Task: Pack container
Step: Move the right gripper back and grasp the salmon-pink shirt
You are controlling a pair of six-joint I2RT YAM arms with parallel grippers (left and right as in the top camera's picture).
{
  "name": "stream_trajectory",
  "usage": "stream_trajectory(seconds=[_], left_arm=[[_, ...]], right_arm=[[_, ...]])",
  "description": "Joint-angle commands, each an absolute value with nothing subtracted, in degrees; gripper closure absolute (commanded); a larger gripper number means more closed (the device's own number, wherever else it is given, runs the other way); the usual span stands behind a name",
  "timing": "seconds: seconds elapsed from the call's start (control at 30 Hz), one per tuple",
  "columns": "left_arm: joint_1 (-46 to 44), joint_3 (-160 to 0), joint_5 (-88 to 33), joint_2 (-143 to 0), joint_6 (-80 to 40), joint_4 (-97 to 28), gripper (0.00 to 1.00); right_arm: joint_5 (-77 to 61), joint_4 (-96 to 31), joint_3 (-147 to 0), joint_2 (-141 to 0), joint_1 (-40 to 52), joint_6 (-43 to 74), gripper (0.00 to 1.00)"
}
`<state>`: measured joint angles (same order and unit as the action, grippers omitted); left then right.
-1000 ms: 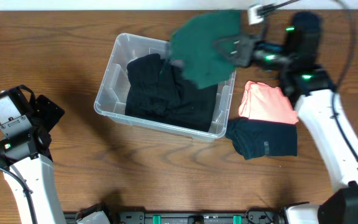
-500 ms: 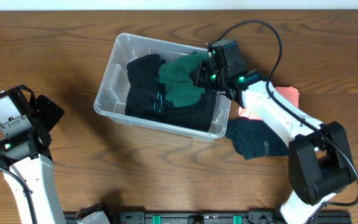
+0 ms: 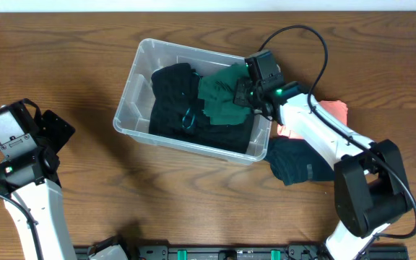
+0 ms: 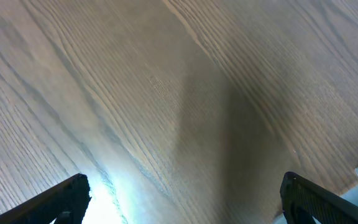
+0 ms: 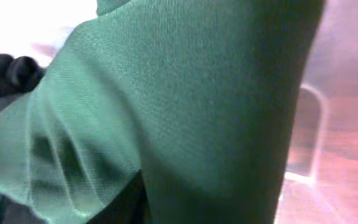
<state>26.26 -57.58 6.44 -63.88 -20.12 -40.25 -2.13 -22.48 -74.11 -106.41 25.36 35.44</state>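
The clear plastic container (image 3: 127, 110) stands at the table's middle back. A black garment (image 3: 173, 101) lies inside it. A green garment (image 3: 222, 97) lies on top of the black one, at the bin's right end. My right gripper (image 3: 244, 92) is down in the bin's right end, in the green garment, and is opening to release it. The green garment (image 5: 185, 106) fills the right wrist view and hides the fingers. My left gripper (image 4: 182, 190) is open and empty over bare wood, far left of the bin (image 3: 55, 130).
A coral-pink folded garment (image 3: 332, 112) and a dark navy folded garment (image 3: 305, 162) lie on the table right of the bin, under the right arm. A black cable (image 3: 316, 43) loops above the right arm.
The right gripper brought the green garment from above the bin's back right corner down into the bin. The bin shifted slightly right. The left arm has not moved.
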Motion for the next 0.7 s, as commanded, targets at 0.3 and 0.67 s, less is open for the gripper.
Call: stream_trajectory(seconds=[0.3, 0.67], left_arm=[[26.6, -58.0, 7.1, -64.0, -20.3, -40.3, 0.02], [26.6, -58.0, 7.1, -64.0, -20.3, -40.3, 0.02]], right_arm=[[0.7, -21.1, -74.5, -85.2, 21.8, 20.5, 0.14], [-1.1, -41.1, -74.3, -84.2, 1.9, 27.7, 0.05]])
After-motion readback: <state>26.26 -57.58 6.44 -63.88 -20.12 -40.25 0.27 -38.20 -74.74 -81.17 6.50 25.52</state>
